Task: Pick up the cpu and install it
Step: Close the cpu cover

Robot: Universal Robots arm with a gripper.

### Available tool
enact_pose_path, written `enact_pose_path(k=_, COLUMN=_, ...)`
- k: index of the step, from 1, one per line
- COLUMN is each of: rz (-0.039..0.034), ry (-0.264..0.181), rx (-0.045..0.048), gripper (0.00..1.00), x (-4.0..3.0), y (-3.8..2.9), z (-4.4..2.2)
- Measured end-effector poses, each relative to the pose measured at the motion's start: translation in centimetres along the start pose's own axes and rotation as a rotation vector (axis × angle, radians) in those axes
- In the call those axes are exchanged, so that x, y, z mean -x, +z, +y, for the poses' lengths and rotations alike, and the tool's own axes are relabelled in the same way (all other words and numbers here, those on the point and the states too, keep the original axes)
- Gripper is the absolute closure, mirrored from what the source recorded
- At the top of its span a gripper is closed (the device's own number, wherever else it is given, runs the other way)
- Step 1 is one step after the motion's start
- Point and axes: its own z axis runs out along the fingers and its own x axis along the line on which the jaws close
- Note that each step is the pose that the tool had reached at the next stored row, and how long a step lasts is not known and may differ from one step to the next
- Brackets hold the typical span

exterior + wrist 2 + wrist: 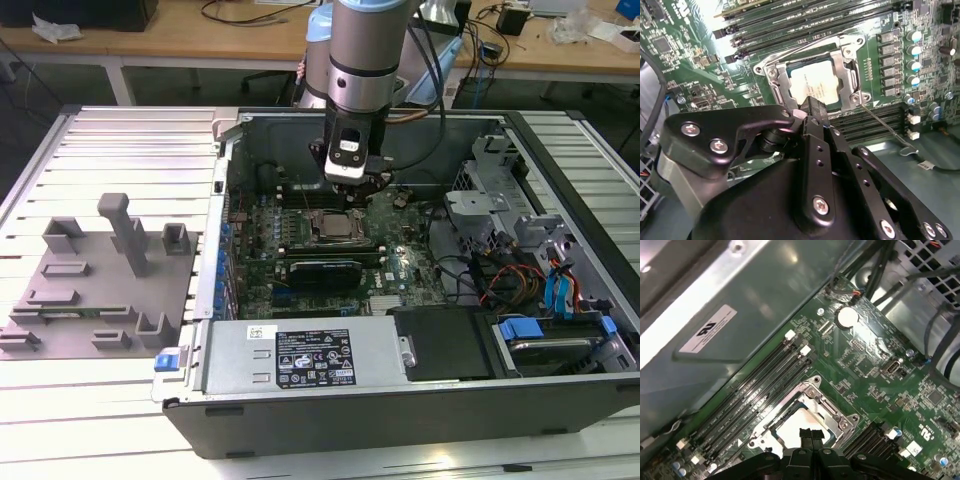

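The cpu (334, 226) lies flat in the motherboard's socket, inside the metal socket frame (312, 232). Its silvery-white top (812, 84) shows in both wrist views, with the frame (776, 80) around it and the retaining lever wire (880, 120) lying alongside. My gripper (357, 183) hangs just above the socket, a little toward its far edge. The fingertips (811, 436) are pressed together with nothing between them, over one edge of the cpu (796, 421). The black fingers (812, 106) cover that edge of the chip.
The open computer case (400, 410) holds memory slots (755, 390) beside the socket, a graphics card (320, 270), a power supply (300, 355), and cables and drive bays (540, 290) at the exterior view's right. A grey plastic tray with posts (90, 290) lies at its left.
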Motion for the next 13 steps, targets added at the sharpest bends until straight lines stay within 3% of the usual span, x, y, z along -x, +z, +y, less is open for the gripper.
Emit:
enact_pose_path(k=9, rz=0.0016, ry=-0.118, rx=-0.0002, gripper=0.89, x=0.00, y=0.00, z=0.00)
enact_pose_path(k=13, rz=0.0027, ry=-0.195, rx=-0.0003, gripper=0.89, x=0.00, y=0.00, z=0.00)
